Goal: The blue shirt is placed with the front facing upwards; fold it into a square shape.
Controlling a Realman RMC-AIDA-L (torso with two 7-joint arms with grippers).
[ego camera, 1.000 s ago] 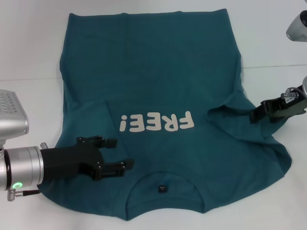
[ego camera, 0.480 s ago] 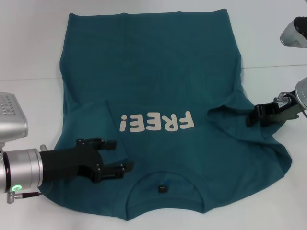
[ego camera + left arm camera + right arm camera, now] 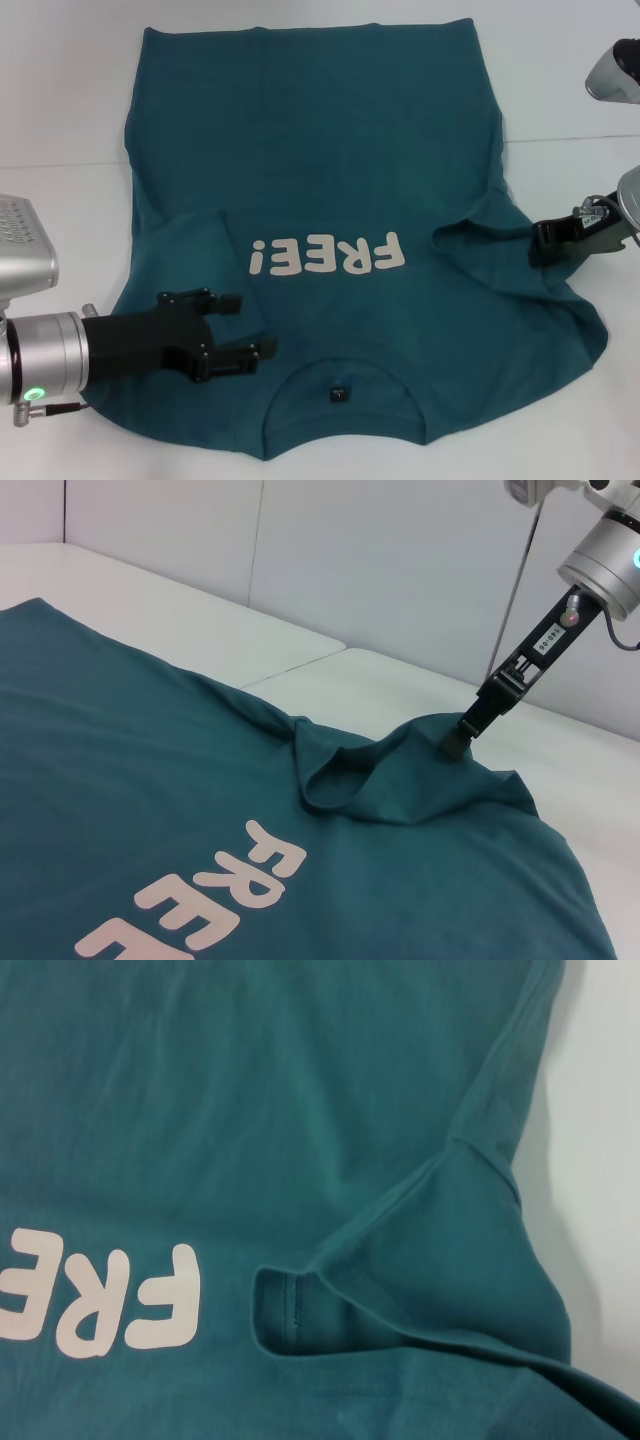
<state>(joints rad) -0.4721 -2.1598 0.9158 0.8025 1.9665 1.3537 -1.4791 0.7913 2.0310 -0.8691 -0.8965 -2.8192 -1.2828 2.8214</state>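
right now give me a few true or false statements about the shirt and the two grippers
1. The shirt lies with its FREE! print facing up. True.
2. The left gripper is shut on the collar. False: it is open, over the shirt's left shoulder area, beside the collar.
3. The right sleeve is folded inward onto the shirt's body. True.
4. The right gripper is parked off the shirt, above bare table. False: it is at the folded right sleeve; the left wrist view shows its tip on the bunched cloth.
5. The neck tag is white. False: it is black.
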